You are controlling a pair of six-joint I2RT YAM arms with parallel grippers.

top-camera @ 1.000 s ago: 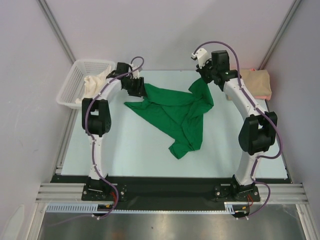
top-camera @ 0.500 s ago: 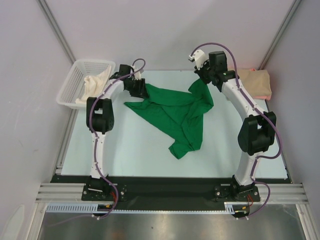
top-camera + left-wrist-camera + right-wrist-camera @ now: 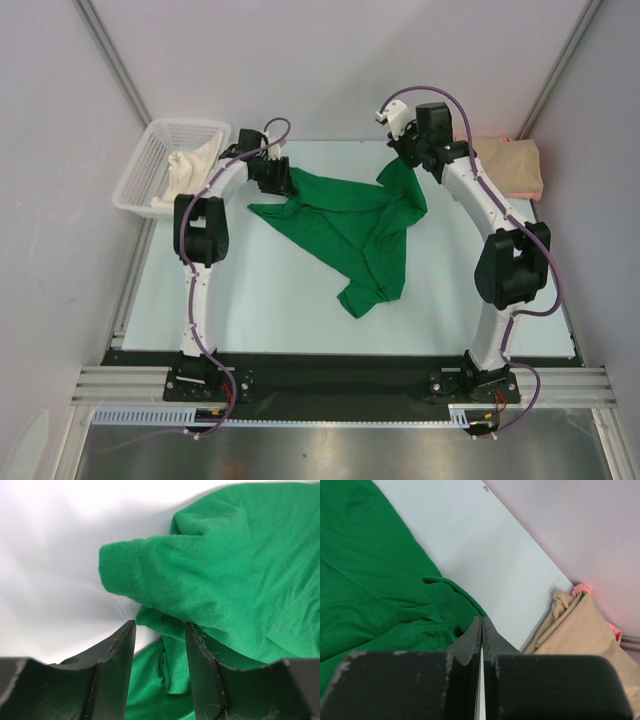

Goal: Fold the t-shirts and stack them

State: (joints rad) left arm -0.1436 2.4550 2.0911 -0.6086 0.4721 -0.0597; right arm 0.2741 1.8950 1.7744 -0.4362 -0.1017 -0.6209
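Left wrist view: the left gripper (image 3: 160, 626) stands with jaws parted, the green t-shirt (image 3: 225, 580) bunched between and beyond them. Opposite, the right gripper (image 3: 481, 620) pinches that shirt's edge, with the tan t-shirt (image 3: 585, 630) beyond its tips to the right.

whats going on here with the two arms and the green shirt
Two robot arms are working on a green t-shirt that lies crumpled, not yet folded, on the table. The right claw is shut on its far right corner; the left claw is open around a fold at its far left corner. A folded tan t-shirt sits at the far right.
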